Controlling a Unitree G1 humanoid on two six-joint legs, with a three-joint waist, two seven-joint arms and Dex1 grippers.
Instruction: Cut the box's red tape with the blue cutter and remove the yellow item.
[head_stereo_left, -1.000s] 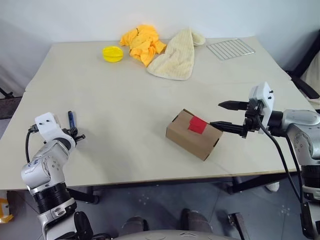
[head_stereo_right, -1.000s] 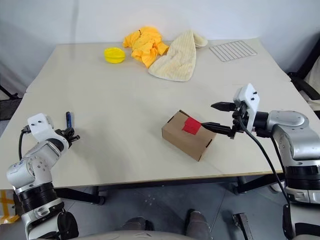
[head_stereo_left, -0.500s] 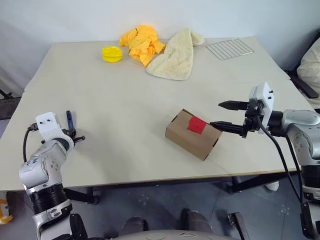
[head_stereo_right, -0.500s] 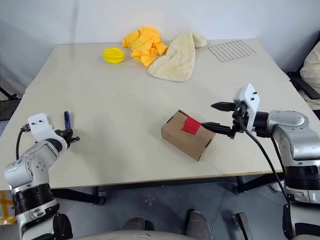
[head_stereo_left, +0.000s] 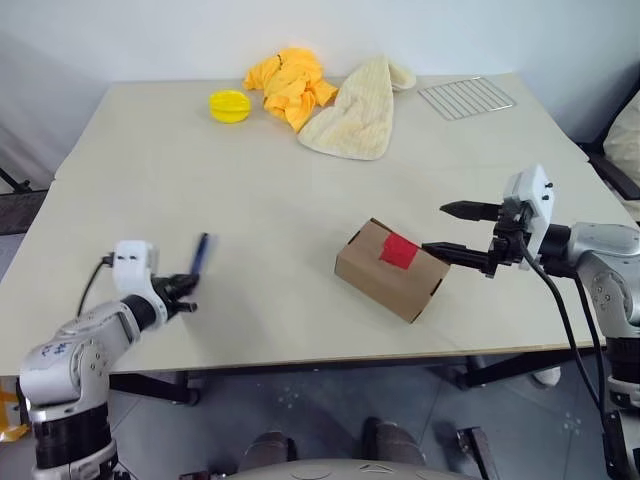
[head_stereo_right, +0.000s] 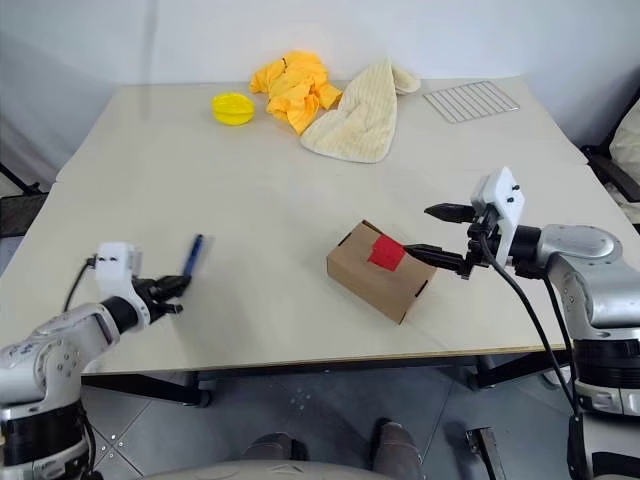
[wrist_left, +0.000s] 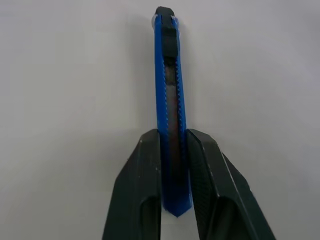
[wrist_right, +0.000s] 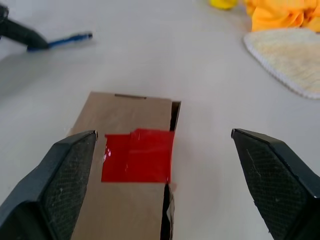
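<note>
Head views: the table is wide, mostly bare in the middle. The box sits toward the front-right, turned at an angle, its near corner close to the table's front edge w/ only a thin strip of surface left there. The red tape lies across its top seam. Right gripper hangs just beside the box's right end, jaws spread wide, nothing in them; lower finger close to the box top, upper one well clear. Left gripper is near the front-left edge, clamped on the blue cutter, which sticks up and away from it (blurred). Between cutter and box: open table, nothing in the way. Far edge holds the clutter: round yellow dish, yellow-orange cloth, cream towel, wire rack at the back-right corner. All well apart from the box.

Left wrist view: both fingers pinch the cutter's rear end; slider and ridged track face the camera, bare table behind.

Right wrist view: fingers stand far apart either side of the box end; tape between them, flap gap dark beside it. Cutter tip and the other gripper show in the background, towel and cloth on the other side.
</note>
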